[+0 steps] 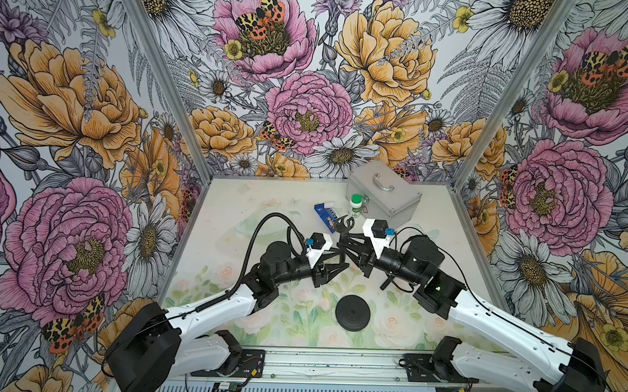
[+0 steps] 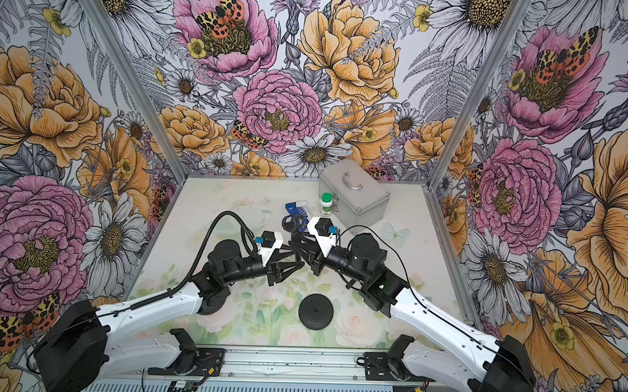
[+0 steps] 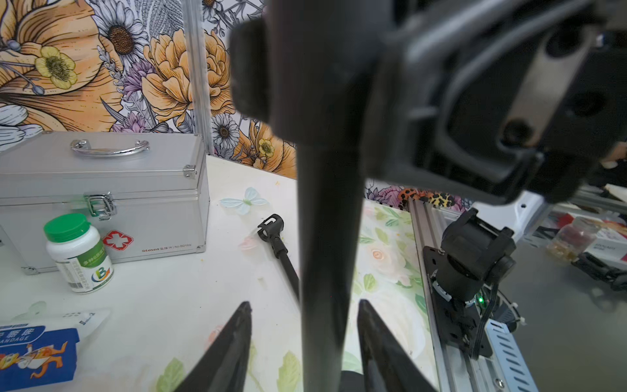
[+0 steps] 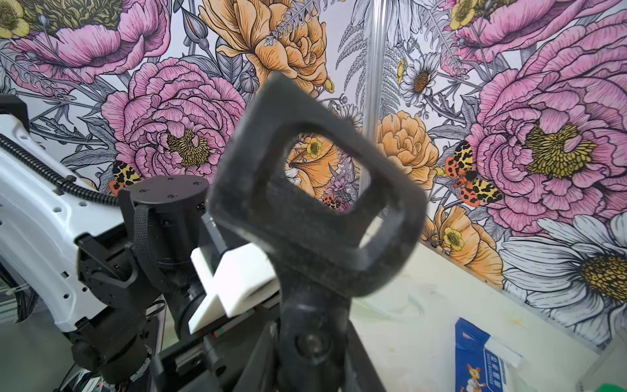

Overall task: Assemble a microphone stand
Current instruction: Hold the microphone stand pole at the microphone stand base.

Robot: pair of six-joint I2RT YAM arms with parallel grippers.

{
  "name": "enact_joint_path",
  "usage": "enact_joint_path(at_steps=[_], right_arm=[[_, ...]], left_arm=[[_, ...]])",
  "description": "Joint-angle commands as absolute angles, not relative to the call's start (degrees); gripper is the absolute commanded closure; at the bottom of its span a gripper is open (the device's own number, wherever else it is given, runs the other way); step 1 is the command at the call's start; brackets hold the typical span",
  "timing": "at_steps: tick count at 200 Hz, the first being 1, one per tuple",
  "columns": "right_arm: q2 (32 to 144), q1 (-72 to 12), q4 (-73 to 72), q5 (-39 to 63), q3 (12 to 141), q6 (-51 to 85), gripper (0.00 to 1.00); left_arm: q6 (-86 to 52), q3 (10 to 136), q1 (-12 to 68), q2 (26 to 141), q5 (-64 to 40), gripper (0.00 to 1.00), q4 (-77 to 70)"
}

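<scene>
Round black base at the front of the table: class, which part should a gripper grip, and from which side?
Likely the raised centre of the round black base, from straight above: it lies flat as a low stepped dome, its rim flush on the table.

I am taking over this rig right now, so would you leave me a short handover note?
Right claw: shut on the pole, mic clip on its end.
Left claw: open astride the same pole, farther from the clip, one finger clear of it.
Round base: free on the table, untouched.
A thin clip-ended rod lies near the silver case.
Done: pole picked up. Left: close left claw, seat pole in base.
</scene>
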State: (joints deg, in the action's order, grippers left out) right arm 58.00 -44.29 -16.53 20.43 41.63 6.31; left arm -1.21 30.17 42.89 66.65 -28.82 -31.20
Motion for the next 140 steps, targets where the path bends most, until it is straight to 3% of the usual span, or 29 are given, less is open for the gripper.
enact_joint_path(at_steps=[1,22,36,130,133,136,140], right_arm=[[56.40,-44.65,-19.58,21.26,40.42,5.50,0.88],[55.81,-44.62,-18.42,19.58,39.63,6.30,0.81],[55.98,-44.61,-14.54,19.66,40.42,5.63,0.80],[53.35,-44.58,-10.95,20.38,39.46,6.27,0.65],[53.42,-44.62,-11.03,20.13,39.46,6.28,0.62],[53.36,-44.59,-11.06,19.91,39.42,6.29,0.51],[53.28,-44.62,-11.45,19.61,39.30,6.26,0.47]], left_arm=[[-0.23,27.85,42.55,65.07,-25.20,0.69,-36.47],[1.13,27.08,42.47,65.27,-25.47,0.90,-36.30],[1.94,27.24,42.52,66.25,-26.43,0.97,-36.10],[1.28,28.37,42.45,71.54,-29.36,0.93,-38.07],[1.28,28.39,42.45,71.62,-29.37,0.93,-38.15],[1.31,28.39,42.45,71.75,-29.36,0.93,-38.33],[1.19,28.39,42.50,71.84,-29.27,0.93,-38.47]])
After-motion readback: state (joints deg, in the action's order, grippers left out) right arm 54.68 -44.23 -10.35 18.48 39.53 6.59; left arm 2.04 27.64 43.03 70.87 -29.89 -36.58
